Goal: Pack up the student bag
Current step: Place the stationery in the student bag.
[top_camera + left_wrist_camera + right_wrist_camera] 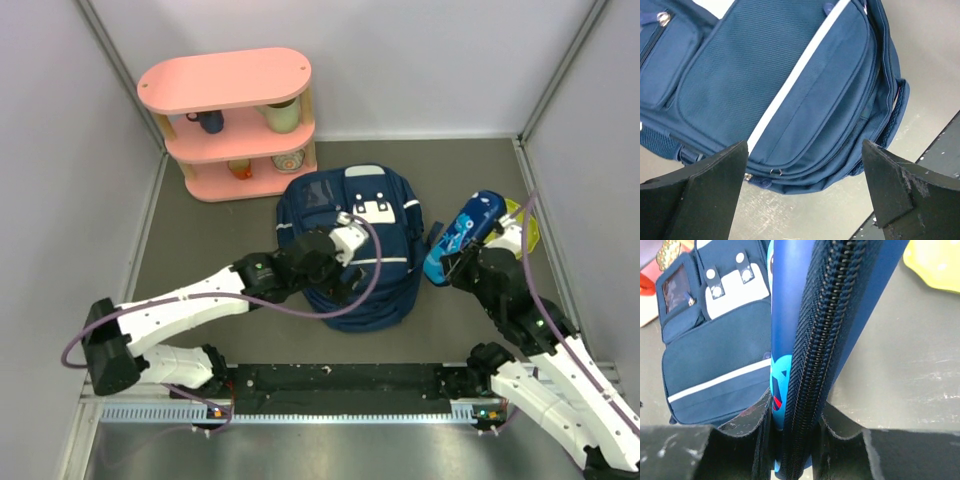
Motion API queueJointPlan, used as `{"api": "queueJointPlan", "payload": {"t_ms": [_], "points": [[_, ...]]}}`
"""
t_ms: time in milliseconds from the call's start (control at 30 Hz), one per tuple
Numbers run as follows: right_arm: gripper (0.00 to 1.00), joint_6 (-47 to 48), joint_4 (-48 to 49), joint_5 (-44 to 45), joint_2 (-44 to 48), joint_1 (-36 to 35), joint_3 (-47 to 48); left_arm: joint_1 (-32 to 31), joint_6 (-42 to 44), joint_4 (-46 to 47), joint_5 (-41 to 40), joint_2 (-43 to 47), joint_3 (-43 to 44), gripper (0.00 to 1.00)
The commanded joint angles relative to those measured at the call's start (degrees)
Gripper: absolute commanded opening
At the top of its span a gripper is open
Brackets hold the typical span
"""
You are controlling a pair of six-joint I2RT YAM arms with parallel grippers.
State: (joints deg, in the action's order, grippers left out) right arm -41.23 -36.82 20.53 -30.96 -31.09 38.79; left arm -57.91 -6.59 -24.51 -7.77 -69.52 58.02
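We see the student bag lying flat, front pockets up, in the middle of the grey worktop, just in front of the pink shelf. Our left pincer hangs over the bag's lower end, jaws spread wide with nothing between them. Our right pincer is clamped around a bright-blue pencil case, held just beside the bag's right edge with its zip towards the wrist camera.

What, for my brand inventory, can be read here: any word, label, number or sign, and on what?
No readable text anywhere.
On the backpack, white patches bear only studs.
On the pencil case, a cartoon print, no words.
On the shelf, cups too small to read.
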Motion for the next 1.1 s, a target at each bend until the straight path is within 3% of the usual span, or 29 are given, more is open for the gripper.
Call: {"api": "queueJointPlan", "payload": {"t_ms": [0,200,467,733,833,867,967,1000,1067], "points": [[0.05,0.3,-1.9,6.3,1.8,0.9,4.4,-4.2,8.8,-0.3,-6.1,-5.5,4.6,0.98],[0.05,-0.3,-4.4,9.4,4.0,0.9,5.8,-5.2,12.8,-0.1,-5.1,-14.1,10.2,0.84],[0.06,-1.3,-7.2,12.0,7.1,0.9,6.0,-7.3,16.7,0.9,-6.4,-22.4,11.7,0.78],[0.07,-1.6,-7.6,11.7,7.0,0.9,5.8,-9.3,14.4,2.6,-14.0,-27.5,11.4,0.76],[0.07,-1.8,-7.6,11.6,6.7,0.9,5.7,-9.3,14.4,3.8,-20.1,-29.4,12.4,0.56],[0.08,-1.9,-7.6,11.6,6.6,0.9,5.6,-9.4,14.3,3.7,-21.5,-29.7,13.2,0.43],[0.08,-2.1,-7.6,11.6,6.8,0.9,5.3,-9.2,13.9,4.6,-24.0,-30.0,14.0,0.22],[0.08,-2.3,-7.6,11.5,6.9,0.9,5.3,-9.2,13.7,4.8,-24.2,-29.7,14.1,0.09],[0.08,-2.2,-7.6,11.5,7.1,0.9,5.2,-9.2,13.3,5.3,-24.7,-29.5,14.3,0.0]]}}
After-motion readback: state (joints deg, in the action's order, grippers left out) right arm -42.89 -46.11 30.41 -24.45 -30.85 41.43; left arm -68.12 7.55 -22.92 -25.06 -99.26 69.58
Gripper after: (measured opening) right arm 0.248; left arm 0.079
